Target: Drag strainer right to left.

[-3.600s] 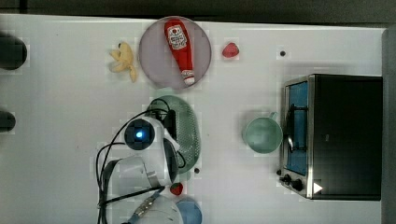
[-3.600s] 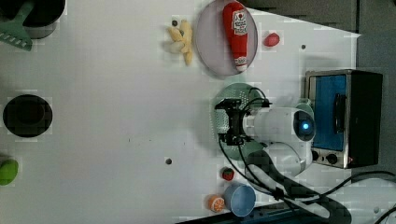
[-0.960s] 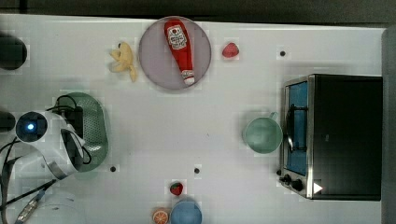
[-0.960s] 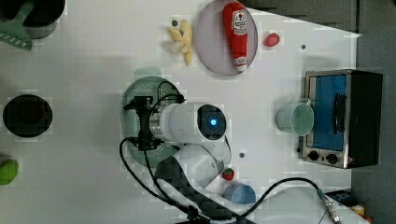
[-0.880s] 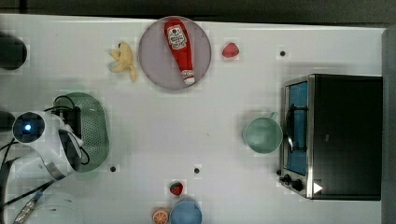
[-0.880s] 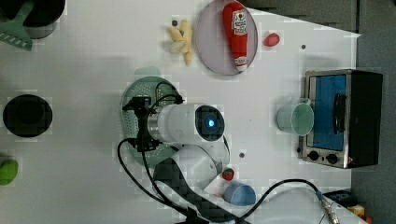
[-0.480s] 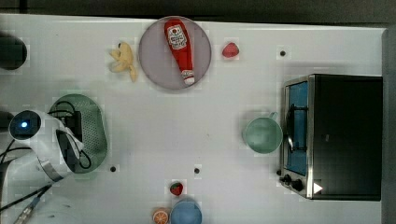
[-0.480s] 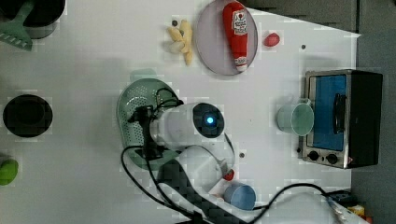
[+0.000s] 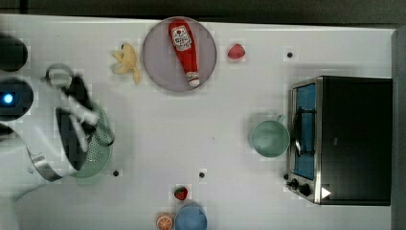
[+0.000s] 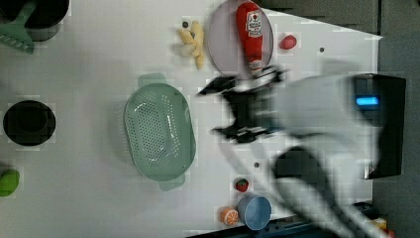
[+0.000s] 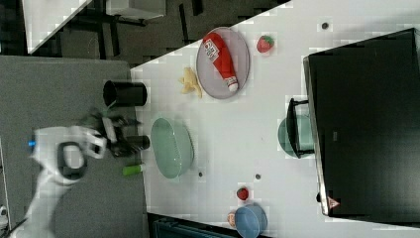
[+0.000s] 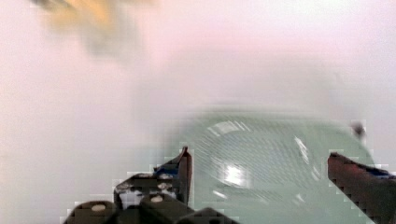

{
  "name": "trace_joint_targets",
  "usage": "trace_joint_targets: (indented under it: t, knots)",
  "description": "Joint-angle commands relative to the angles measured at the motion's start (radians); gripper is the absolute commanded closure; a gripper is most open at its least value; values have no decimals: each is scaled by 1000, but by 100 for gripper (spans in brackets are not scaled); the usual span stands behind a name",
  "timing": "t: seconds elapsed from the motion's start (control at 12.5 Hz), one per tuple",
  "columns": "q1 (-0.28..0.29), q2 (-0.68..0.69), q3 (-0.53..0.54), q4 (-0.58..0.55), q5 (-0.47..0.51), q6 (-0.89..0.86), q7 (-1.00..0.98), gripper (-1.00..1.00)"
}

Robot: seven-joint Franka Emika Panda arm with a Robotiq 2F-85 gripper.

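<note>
We find the strainer [image 10: 159, 130] lying open side up on the white tabletop [image 10: 99, 64], toward the left view's left, free of the arm. Its oval runs along the left view's vertical, with one tab handle pointing to the left view's top and the other to the left view's bottom. In the right view the strainer [image 11: 171, 147] sits near the tabletop's left edge, its long axis again up and down in that picture, just beside a black cup [image 11: 125, 92] and a small green thing [image 11: 131, 170] at the edge. In the top view we see the strainer [image 9: 95, 148] at the far left, partly under the arm. The pincer [image 12: 259, 175] hangs released above the strainer in the wrist view, its two fingers [image 12: 183, 170] spread wide and closing on nothing. Well apart from the strainer we note the mint-green cup [image 9: 270, 138] just beside the toaster oven [image 9: 342, 139], and the ketchup bottle [image 9: 183, 43] lying on the round plate [image 9: 158, 57].
</note>
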Motion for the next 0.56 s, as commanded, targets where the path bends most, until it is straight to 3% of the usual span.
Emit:
trace_joint_targets:
  t: [0.08, 0.32, 0.56]
  knots:
    - [-69, -153, -192, 44, -46, -80, -335, -100]
    - [-87, -258, -353, 69, -174, -211, -653, -100]
    - [-101, -338, -466, 72, -205, -328, -887, -100]
